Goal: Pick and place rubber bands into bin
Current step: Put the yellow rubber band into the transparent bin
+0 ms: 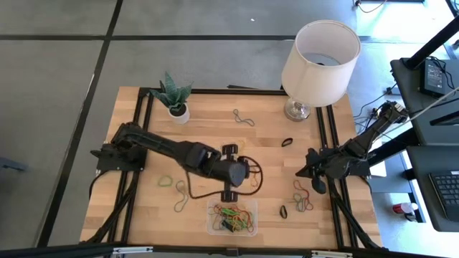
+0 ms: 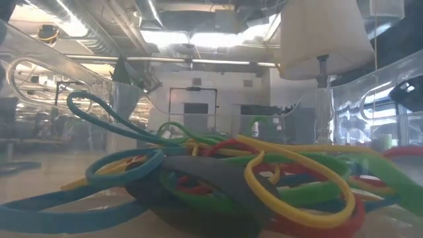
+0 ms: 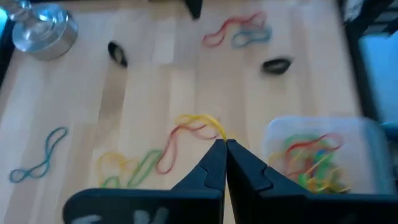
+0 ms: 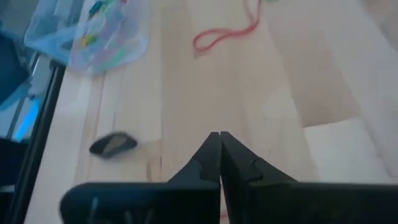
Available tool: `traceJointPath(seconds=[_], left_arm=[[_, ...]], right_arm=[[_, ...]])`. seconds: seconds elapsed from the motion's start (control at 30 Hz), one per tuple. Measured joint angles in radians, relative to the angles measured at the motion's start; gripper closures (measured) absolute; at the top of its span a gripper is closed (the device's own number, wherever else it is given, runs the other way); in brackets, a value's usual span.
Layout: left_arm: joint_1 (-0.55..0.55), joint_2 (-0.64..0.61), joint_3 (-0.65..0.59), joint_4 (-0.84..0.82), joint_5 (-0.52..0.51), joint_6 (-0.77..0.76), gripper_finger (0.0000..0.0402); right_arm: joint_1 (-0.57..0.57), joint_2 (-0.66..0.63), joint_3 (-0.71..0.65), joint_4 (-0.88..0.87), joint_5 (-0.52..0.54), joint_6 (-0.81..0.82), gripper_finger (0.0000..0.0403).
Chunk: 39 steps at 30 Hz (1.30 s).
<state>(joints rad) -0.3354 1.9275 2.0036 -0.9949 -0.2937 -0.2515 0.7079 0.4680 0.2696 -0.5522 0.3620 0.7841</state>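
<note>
The left claw (image 3: 225, 146) is closed on a yellow rubber band, over the bench (image 1: 215, 122) centre beside loose rubber bands (image 3: 186, 134). The right claw (image 4: 219, 138) is closed, empty, near the right edge. The bin (image 1: 232, 217), holding bands, sits at the front edge.

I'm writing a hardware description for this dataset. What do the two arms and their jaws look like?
Both arms are dark, nearly black, built of jointed tubular links. The left arm is bulky at the wrist; the right arm is slimmer, and thin black cables trail near its base. The left gripper and right gripper each end in two black, wedge-shaped jaws tapering to a point, stepped along the inner edge, on a flat black crossbar. No markings show.
</note>
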Motion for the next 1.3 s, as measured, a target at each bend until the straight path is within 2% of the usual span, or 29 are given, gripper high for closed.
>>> traceJointPath(seconds=[0.17, 0.43, 0.53, 0.8, 0.97, 1.3], left_arm=[[-0.083, 0.001, 0.047, 0.027, -0.003, -0.081, 0.0400], [-0.206, 0.052, 0.048, 0.059, 0.005, -0.195, 0.0400], [-0.234, 0.096, 0.048, 0.057, 0.054, -0.234, 0.0400], [-0.253, 0.246, 0.047, 0.042, 0.190, -0.287, 0.0400], [-0.236, 0.304, 0.047, 0.031, 0.203, -0.287, 0.0400], [-0.210, 0.316, 0.047, -0.004, 0.218, -0.295, 0.0396]], right_arm=[[0.000, -0.013, -0.025, 0.003, -0.075, -0.031, 0.0399], [0.000, -0.013, -0.028, 0.003, -0.078, -0.036, 0.0399], [0.000, -0.013, -0.028, 0.004, -0.078, -0.036, 0.0397], [0.000, -0.013, -0.028, 0.030, -0.078, -0.029, 0.0396], [0.000, -0.013, -0.028, 0.070, -0.078, -0.031, 0.0396], [0.000, -0.012, -0.028, 0.078, -0.078, -0.029, 0.0396]])
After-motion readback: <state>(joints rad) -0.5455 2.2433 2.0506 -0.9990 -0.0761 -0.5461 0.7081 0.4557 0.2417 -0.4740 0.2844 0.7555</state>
